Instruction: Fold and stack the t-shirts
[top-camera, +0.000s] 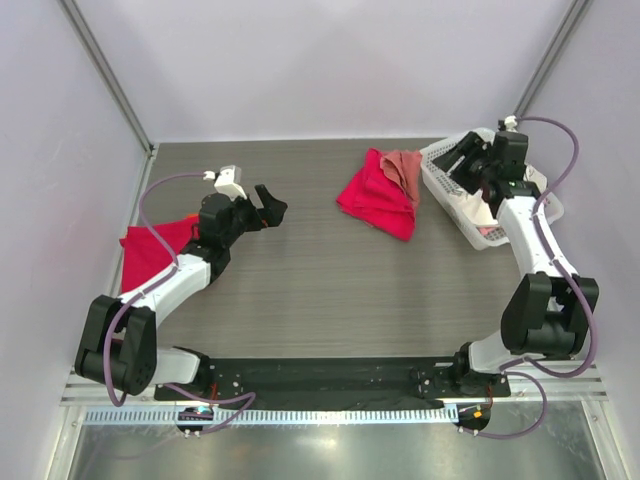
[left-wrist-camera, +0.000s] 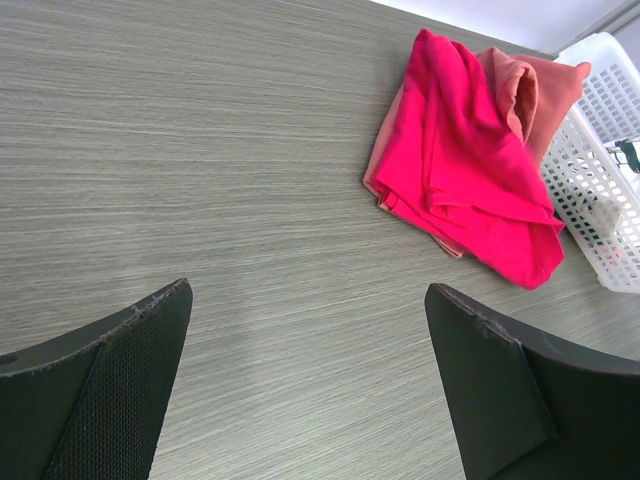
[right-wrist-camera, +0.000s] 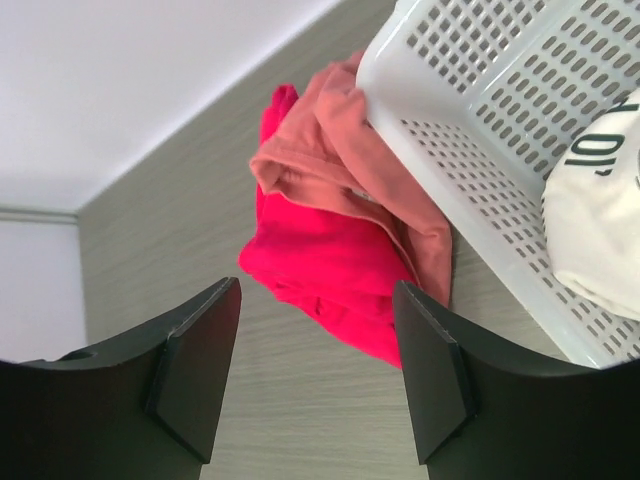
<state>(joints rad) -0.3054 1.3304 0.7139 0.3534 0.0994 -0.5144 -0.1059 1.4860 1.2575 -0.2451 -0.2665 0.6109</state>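
**Hands.** My left gripper (top-camera: 268, 205) is fully spread and empty, hovering over bare table with nothing between the fingers. My right gripper (right-wrist-camera: 317, 290) is also parted and empty, hanging above the near rim of the white mesh basket (top-camera: 437, 178).

**Task items.** A crumpled crimson t-shirt (top-camera: 375, 200) lies at about 1 o'clock from the table's centre. The salmon-pink t-shirt (top-camera: 405, 165) is bunched over its far edge and pressed against the basket wall at 2 o'clock. A second crimson t-shirt (top-camera: 150, 250) lies at 9 o'clock, partly under my left arm.

**Risks, as I judge them.**
- The pink and crimson shirts overlap, so a pinch on one may drag both and leave a tangle instead of a single layer.
- The pink shirt touches the basket, so pulling it could shift or tip the basket.
- My right fingers are close to the mesh and could snag it on a descent.
- My left arm could scuff the shirt beneath it when swinging.

**Writing.** A white cloth (right-wrist-camera: 595, 230) in the basket bears dark print, which is cropped and which I cannot read. A small pale neck label is visible on the pink shirt.
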